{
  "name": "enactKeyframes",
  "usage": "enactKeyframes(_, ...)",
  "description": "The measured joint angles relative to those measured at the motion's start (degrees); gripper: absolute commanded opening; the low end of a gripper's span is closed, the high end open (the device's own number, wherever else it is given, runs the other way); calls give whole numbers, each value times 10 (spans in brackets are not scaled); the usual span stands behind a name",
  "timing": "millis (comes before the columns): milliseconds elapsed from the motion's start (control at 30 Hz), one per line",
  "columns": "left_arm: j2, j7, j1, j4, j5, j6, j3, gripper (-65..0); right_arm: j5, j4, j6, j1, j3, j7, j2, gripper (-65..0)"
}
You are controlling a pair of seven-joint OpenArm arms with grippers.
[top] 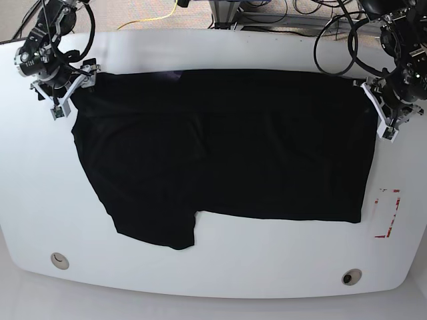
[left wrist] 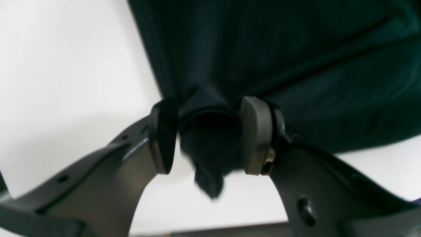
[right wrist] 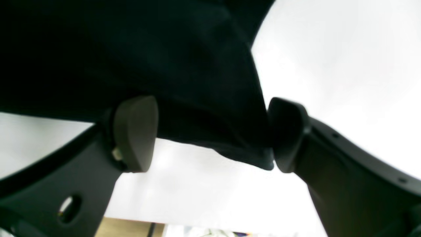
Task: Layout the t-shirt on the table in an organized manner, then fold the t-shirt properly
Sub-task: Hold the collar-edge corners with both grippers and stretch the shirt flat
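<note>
White table shows at left and bottom of left wrist view; your left gripper clenched on bunched edge of black t-shirt. Right wrist view — right gripper spread apart, cloth corner draped between pads, touching only one pad. Base view: t-shirt spread across table, print hidden; grippers at opposite upper corners, red tape marks beside hem.

A robotics lab: white table, tangled cables, red tape marks.
</note>
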Motion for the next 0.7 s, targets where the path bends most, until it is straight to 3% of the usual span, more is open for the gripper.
enactKeyframes(167,0,4,9,0,1,0,0,-364,-1,-20,0,2,4,4,-2,-151)
enactKeyframes(267,1,2,7,-1,-2,0,0,-364,-1,-34,0,4,4,4,-2,-190)
enactKeyframes(700,2,-1,15,-1,-2,0,-24,-364,-2,-69,0,25,4,8,0,-596)
